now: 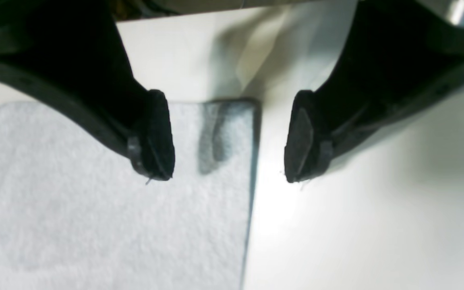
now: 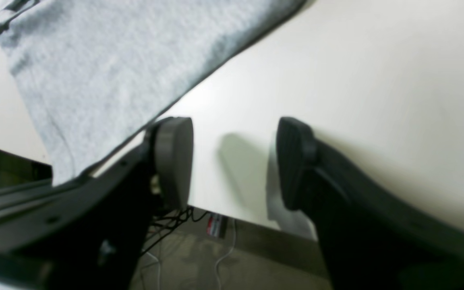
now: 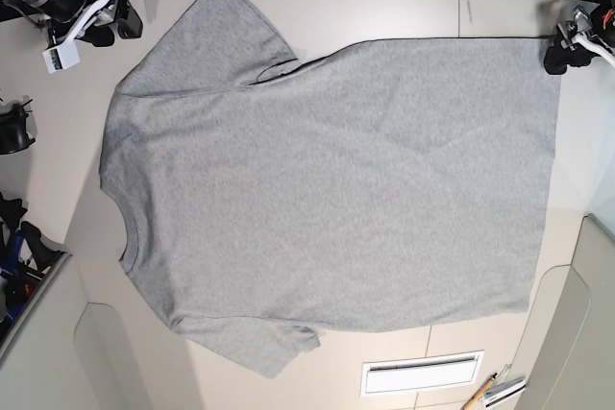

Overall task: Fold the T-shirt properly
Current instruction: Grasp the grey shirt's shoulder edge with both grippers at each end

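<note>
The left gripper [image 1: 228,137], jaws apart, straddles a corner of the T-shirt [image 3: 336,189], spread flat on the table [image 3: 404,7]. The right gripper [image 2: 234,161], likewise open, perhaps hovers beside its sleeve; blurred.

One T-shirt [image 3: 336,189], two claws, perhaps two pens [image 3: 495,392]

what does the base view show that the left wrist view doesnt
Only the base view shows the whole T-shirt spread flat, both sleeves and the round neck at its left, the right tool near the upper sleeve, and a white vent panel at the bottom. Only the left wrist view shows the left tool close up, wide open, straddling the shirt's corner with one pad over cloth and one over bare table. Both show grey cloth on the pale table.
</note>
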Action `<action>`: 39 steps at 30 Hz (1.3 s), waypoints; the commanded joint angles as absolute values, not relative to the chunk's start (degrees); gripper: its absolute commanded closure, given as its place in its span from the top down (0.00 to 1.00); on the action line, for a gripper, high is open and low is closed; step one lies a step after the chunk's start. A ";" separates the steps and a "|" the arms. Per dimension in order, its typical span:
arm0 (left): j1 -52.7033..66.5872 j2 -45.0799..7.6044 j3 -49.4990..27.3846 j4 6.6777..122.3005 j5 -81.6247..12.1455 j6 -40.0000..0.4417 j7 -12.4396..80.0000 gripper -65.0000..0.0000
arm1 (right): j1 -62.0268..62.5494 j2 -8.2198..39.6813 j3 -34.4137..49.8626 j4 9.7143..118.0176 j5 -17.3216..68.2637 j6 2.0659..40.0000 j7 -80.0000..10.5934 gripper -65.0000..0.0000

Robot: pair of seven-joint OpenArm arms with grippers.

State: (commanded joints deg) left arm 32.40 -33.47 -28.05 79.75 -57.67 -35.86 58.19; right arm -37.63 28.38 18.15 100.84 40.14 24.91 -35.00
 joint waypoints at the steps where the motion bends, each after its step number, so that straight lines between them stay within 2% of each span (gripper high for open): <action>1: 32.42 -33.45 -27.66 79.75 -57.67 -35.86 58.83 0.72 | -37.63 28.38 18.15 100.84 40.34 24.91 -35.00 0.51; 4: 33.01 -33.47 -26.92 79.85 -57.74 -35.92 59.88 0.72 | -37.47 28.32 18.15 100.84 42.72 24.93 -35.03 0.51; 8: 34.30 -33.28 -26.89 80.38 -60.18 -38.87 60.10 0.72 | -35.66 25.41 18.15 100.84 43.64 24.95 -36.77 0.51; 16: 34.28 -33.19 -26.89 80.40 -60.69 -38.85 60.25 0.72 | -35.57 19.07 17.74 100.84 44.01 25.78 -38.24 0.51; 26: 34.26 -33.17 -26.89 80.40 -64.16 -39.77 60.27 0.72 | -35.57 13.61 15.14 100.82 44.58 26.39 -37.95 0.51; 36: 34.13 -33.17 -26.89 80.40 -64.97 -39.92 60.27 0.72 | -31.40 13.13 11.49 96.05 43.38 26.39 -37.12 0.51; 37: 34.13 -33.17 -26.89 80.40 -64.97 -39.92 60.27 0.72 | -31.14 13.13 11.49 95.66 43.46 26.41 -37.12 0.48; 39: 34.13 -33.17 -26.89 80.40 -64.97 -40.00 60.29 0.67 | -31.14 13.13 11.49 95.57 43.53 27.57 -37.10 0.34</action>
State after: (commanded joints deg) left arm 34.13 -33.17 -26.89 80.40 -64.97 -40.00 60.29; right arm -31.14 13.13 11.49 95.57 43.53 27.57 -37.10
